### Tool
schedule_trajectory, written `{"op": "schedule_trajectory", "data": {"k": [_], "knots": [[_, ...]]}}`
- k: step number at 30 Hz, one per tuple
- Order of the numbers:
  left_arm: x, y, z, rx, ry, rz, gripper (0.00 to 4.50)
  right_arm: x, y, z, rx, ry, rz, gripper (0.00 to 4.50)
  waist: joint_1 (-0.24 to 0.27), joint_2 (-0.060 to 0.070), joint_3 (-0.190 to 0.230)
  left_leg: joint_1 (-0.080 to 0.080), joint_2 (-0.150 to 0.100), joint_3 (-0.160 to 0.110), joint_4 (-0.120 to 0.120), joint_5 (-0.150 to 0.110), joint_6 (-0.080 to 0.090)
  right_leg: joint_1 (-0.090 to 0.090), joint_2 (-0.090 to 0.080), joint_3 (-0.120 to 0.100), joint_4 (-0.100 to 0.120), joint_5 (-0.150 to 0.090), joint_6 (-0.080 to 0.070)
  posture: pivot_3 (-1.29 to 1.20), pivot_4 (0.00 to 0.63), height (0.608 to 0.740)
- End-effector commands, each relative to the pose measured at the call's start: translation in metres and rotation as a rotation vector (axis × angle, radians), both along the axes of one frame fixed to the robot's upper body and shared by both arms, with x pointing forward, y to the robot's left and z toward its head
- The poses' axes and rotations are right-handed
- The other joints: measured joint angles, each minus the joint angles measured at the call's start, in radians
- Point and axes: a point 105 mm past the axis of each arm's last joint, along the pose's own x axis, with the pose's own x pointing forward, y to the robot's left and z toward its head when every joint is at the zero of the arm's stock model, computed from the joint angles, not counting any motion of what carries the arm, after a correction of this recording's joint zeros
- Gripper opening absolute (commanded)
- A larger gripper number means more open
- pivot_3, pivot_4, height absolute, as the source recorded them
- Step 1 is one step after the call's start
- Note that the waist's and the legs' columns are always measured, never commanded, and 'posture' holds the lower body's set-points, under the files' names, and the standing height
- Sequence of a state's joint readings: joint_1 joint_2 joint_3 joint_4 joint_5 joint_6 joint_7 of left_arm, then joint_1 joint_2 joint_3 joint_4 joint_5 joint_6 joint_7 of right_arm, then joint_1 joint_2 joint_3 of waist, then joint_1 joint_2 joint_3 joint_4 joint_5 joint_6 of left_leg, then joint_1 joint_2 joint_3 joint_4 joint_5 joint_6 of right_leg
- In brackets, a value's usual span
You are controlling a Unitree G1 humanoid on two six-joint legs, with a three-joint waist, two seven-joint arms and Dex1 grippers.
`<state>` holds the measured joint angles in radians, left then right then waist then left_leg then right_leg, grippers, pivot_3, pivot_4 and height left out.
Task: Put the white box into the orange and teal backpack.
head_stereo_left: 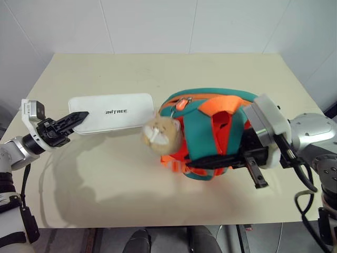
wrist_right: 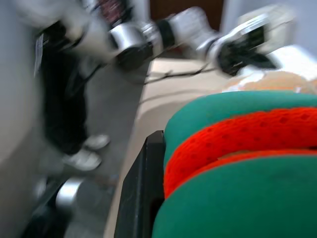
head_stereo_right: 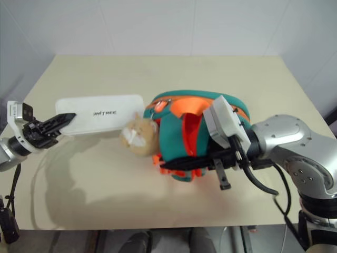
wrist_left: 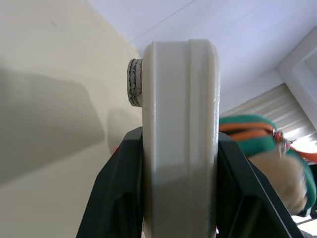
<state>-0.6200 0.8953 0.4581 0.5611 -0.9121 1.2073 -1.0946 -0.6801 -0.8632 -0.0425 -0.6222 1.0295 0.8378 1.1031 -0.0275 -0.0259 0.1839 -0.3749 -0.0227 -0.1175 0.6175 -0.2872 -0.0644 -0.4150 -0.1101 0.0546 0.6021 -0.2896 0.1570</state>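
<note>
White box [head_stereo_left: 113, 113] runs with its long axis across the bench [head_stereo_left: 131, 184], roughly parallel to the far edge, its lettered face up and the dark lettering reading from the robot's side. One short end is clamped between the two black fingers of the left hand [head_stereo_left: 77, 117], near the bench's left edge; the left wrist view shows the fingers pressed against both flat faces of the box, one on each side. The other short end points toward the backpack [head_stereo_left: 210, 132] and stops just beside its tan plush toy [head_stereo_left: 160, 134]. A shadow on the bench lies beneath the box and the left hand.

The orange and teal backpack is near the middle of the bench, toward the right, with the toy on its left side facing the box. The right hand [head_stereo_left: 239, 158] is at the backpack's near right side, its fingers narrowed on the bag's orange webbing and teal fabric, as the right wrist view shows close up.
</note>
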Motion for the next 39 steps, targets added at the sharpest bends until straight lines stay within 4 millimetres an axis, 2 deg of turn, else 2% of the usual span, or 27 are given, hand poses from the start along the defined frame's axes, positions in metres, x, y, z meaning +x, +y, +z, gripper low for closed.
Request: {"op": "schedule_trajectory", "data": {"k": [1, 6, 12, 21, 32, 39], "knots": [[-0.009, 0.003, 0.028, 0.028, -0.121, -0.019, 1.35, -0.012, -0.001, 0.006, -0.021, -0.074, 0.082, 0.53, -0.002, 0.0, 0.0, 0.0, 0.0, 0.0, 0.0, 0.0, 0.0, 0.0, 0.0, 0.0, 0.0, 0.0, 0.0, 0.0, 0.15, 0.74], [-0.02, -0.001, 0.039, 0.062, -0.177, -0.049, 1.35, -0.006, -0.01, -0.009, -0.069, -0.062, 0.088, 0.53, 0.0, 0.0, 0.0, 0.0, 0.0, 0.001, 0.0, 0.0, 0.0, -0.001, 0.0, 0.0, 0.001, 0.0, 0.0, 0.0, 0.15, 0.74], [-0.037, -0.01, 0.049, 0.15, -0.29, -0.091, 1.35, 0.006, -0.012, -0.018, -0.049, -0.038, 0.036, 0.53, -0.002, 0.0, 0.0, 0.0, 0.001, 0.002, 0.001, 0.0, 0.0, -0.001, 0.0, 0.001, 0.002, 0.0, 0.0, 0.0, 0.15, 0.74], [-0.049, -0.018, 0.065, 0.348, -0.486, -0.068, 1.35, 0.018, -0.013, -0.023, -0.023, -0.007, -0.012, 0.53, 0.0, 0.0, 0.0, 0.0, 0.001, 0.002, 0.004, -0.001, 0.001, -0.001, -0.001, 0.001, 0.001, 0.0, 0.0, 0.0, 0.15, 0.74], [-0.062, -0.026, 0.098, 0.448, -0.676, -0.052, 1.35, 0.025, -0.012, -0.019, -0.006, 0.002, -0.029, 0.53, 0.0, 0.0, 0.0, 0.0, 0.001, 0.002, 0.004, -0.002, 0.002, -0.001, 0.0, 0.001, 0.001, 0.0, 0.0, 0.0, 0.15, 0.74], [-0.071, -0.04, 0.107, 0.504, -0.748, -0.083, 1.35, 0.03, -0.011, -0.018, -0.003, 0.004, -0.022, 0.53, 0.0, 0.0, 0.0, 0.0, 0.001, 0.002, 0.004, -0.002, 0.003, -0.001, 0.0, 0.001, 0.002, 0.0, 0.0, 0.0, 0.15, 0.74]]}}
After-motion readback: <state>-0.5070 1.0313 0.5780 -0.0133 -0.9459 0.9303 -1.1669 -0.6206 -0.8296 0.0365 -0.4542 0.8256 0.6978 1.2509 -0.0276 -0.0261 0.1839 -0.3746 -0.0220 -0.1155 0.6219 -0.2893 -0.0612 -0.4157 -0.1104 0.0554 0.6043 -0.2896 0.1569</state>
